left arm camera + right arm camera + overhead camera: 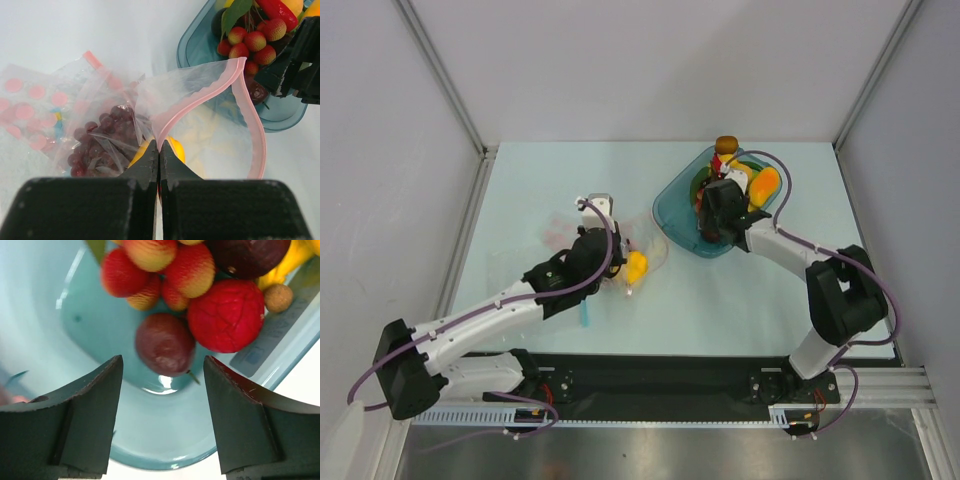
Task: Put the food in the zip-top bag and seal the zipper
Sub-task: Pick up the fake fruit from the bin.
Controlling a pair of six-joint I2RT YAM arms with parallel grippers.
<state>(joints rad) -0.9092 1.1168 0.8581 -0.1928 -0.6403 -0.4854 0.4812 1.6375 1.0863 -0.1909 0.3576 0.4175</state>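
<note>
Left gripper (159,151) is clenched tight on the zipper (200,97), pinching the pale pink strip at its near end. The zip-top bag (190,82) lies on the table (740,300) left of centre, its mouth standing open in a loop toward the teal dish (197,47) at the far right. Inside the bag, the purple grape bunch (97,137) sits on the left and the yellow bell pepper (176,149) is tucked just behind the closed fingers.

Over to the right gripper (162,365): jaws spread wide, nothing held, poised over the dish with a dark maroon round fruit (165,342) between the two fingers. Whether the pads touch it I can't tell, as this wrist view is a little blurred. A red round fruit (227,315) sits just to its right, touching it. Beyond them is a cluster of bumpy red-yellow fruits (150,270). From above, a brown rounded piece (726,145) sits at the dish's far rim.
</note>
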